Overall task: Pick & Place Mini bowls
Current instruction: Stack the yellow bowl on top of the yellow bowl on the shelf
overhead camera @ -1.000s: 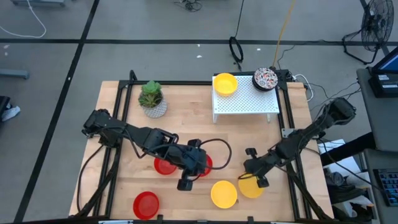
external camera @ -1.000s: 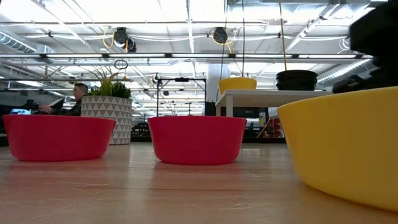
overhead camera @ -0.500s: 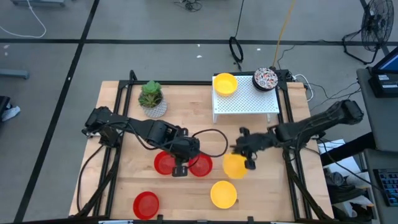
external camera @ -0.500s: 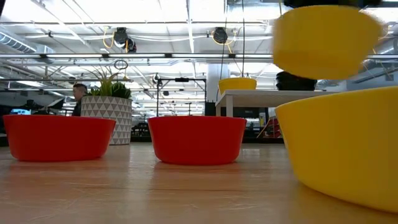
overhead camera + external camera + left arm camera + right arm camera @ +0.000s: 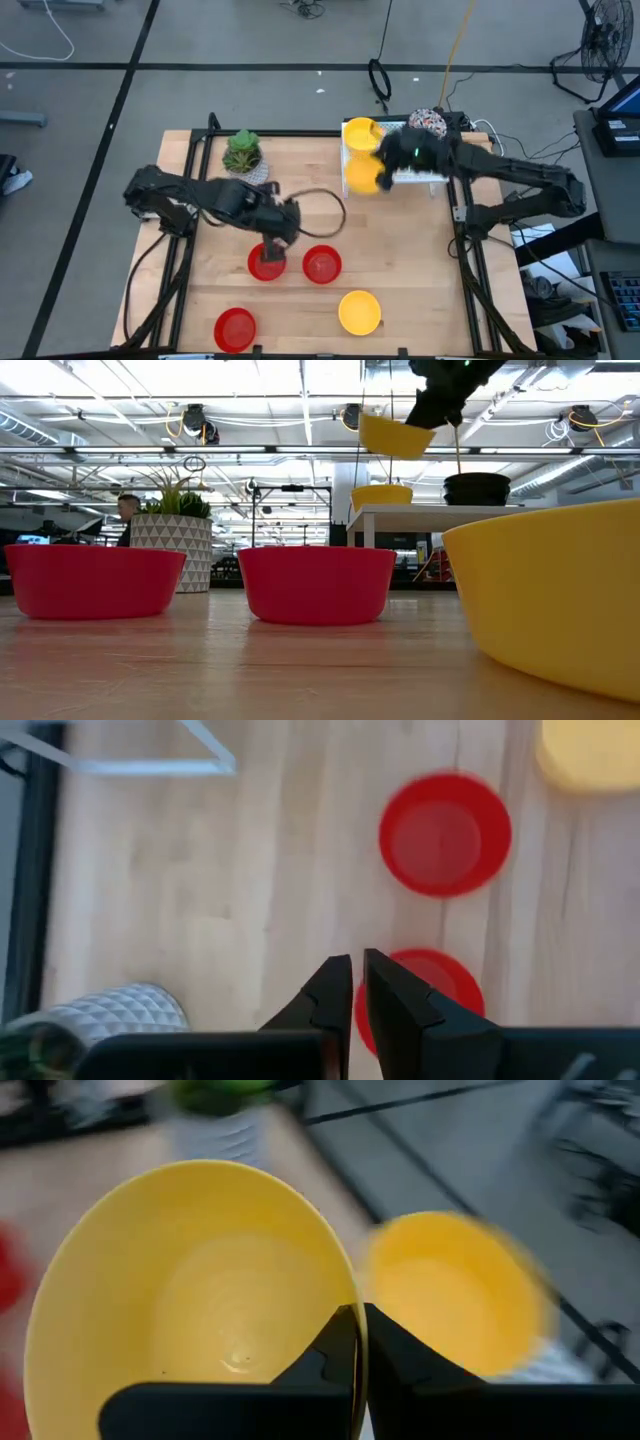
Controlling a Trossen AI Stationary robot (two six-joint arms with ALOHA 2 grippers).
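Note:
My right gripper (image 5: 386,162) is shut on a yellow mini bowl (image 5: 360,177) and holds it in the air beside the left end of the white perforated shelf (image 5: 405,168). A second yellow bowl (image 5: 362,133) and a speckled bowl (image 5: 427,123) stand on that shelf. My left gripper (image 5: 357,965) is shut and hovers over one of two red bowls (image 5: 258,268) (image 5: 322,264) at mid table; I cannot tell whether it touches it. A third red bowl (image 5: 235,328) and another yellow bowl (image 5: 360,311) sit on their bases near the table's near edge. My right gripper pinches the yellow bowl's rim (image 5: 345,1295), one finger inside the bowl and one outside. The bowl (image 5: 395,435) is lifted clear, tilted a little, and hangs in the air higher than the shelf top.
A green plant in a patterned whitish pot (image 5: 244,160) stands at the far left of the table. A black cable loops from the left arm over the boards (image 5: 320,200). Bare wood lies between the shelf and the red bowls. A person (image 5: 125,510) sits in the room behind.
My right gripper has lifted the yellow bowl off the table near the near right corner and carried it up and toward the far edge, to the shelf's left end. My left gripper has drawn back from beside the red bowls toward the left and far edges.

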